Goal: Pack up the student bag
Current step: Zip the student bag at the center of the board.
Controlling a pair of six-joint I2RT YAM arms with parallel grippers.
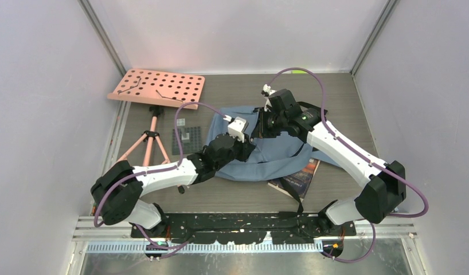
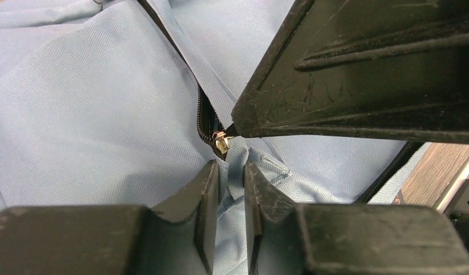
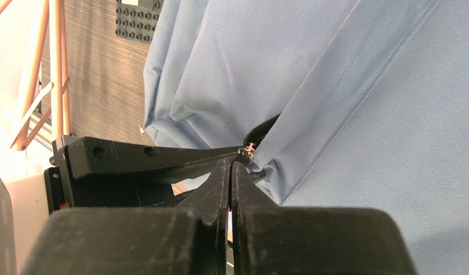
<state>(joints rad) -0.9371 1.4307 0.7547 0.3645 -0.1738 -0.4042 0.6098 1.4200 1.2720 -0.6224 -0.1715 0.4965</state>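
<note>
Student bag (image 1: 272, 157) lies mid-table, apart from the edges; left gripper (image 2: 230, 169) pinches its fabric fold; right gripper (image 3: 231, 164) closed, tips touching zipper slider (image 2: 221, 141).

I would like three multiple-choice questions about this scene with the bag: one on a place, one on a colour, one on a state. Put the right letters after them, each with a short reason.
1. Where does the book lie?
A. left of the student bag
B. at the bag's near right edge
C. beyond the bag's far side

2. What colour is the perforated board?
A. green
B. pink
C. black

3. How is the right gripper?
A. wide open above the board
B. out of every view
C. shut, its tips at the bag's zipper slider

Answers:
1 B, the top view shows it at that edge.
2 B, the top view shows it pink.
3 C, the right wrist view shows the jaws pressed together beside the slider.
</note>
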